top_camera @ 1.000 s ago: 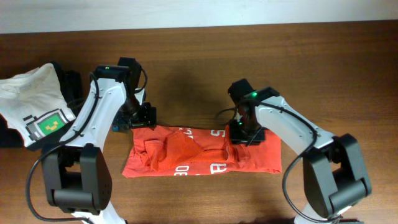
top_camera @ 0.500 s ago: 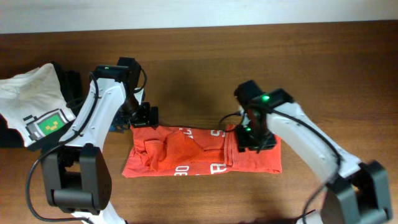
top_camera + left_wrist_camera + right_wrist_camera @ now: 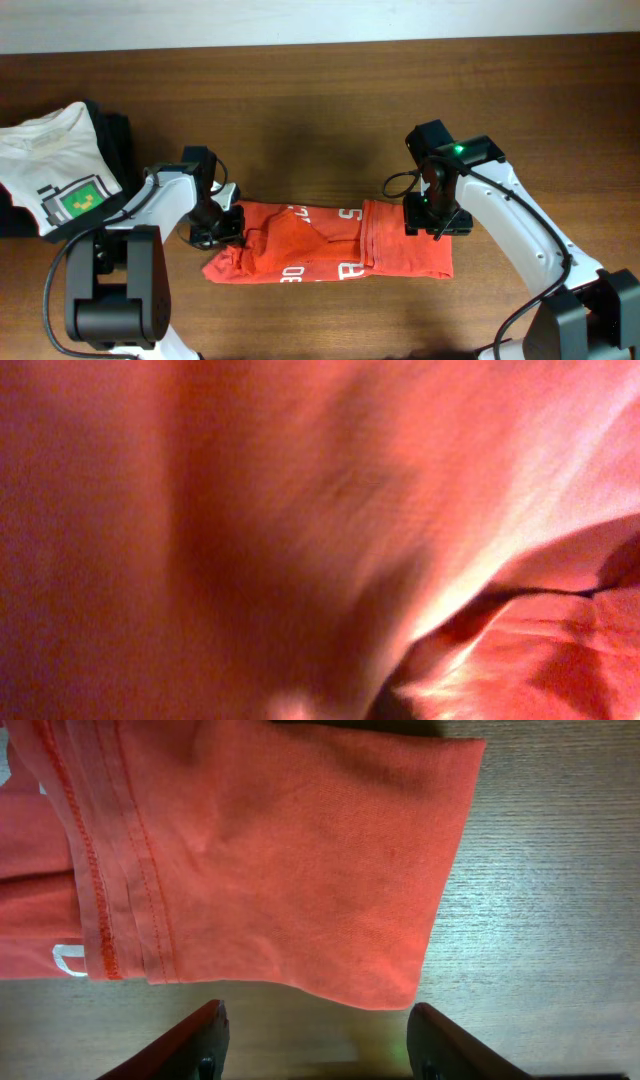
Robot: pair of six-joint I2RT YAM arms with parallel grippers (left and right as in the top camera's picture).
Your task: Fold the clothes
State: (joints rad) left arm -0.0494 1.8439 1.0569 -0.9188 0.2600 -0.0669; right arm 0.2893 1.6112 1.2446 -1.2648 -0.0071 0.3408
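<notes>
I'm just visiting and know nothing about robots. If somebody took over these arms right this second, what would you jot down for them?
Left gripper: pressed into the rumpled left end of the orange T-shirt. Its camera sees only red cloth, so open or shut is unclear.
Right gripper: fingers open, empty, over the shirt's right end.
Done: shirt folded into a long band mid-table, right end flat.
Left: smooth the left end, fold the band shorter.
The white T-shirt at far left isn't part of this.
</notes>
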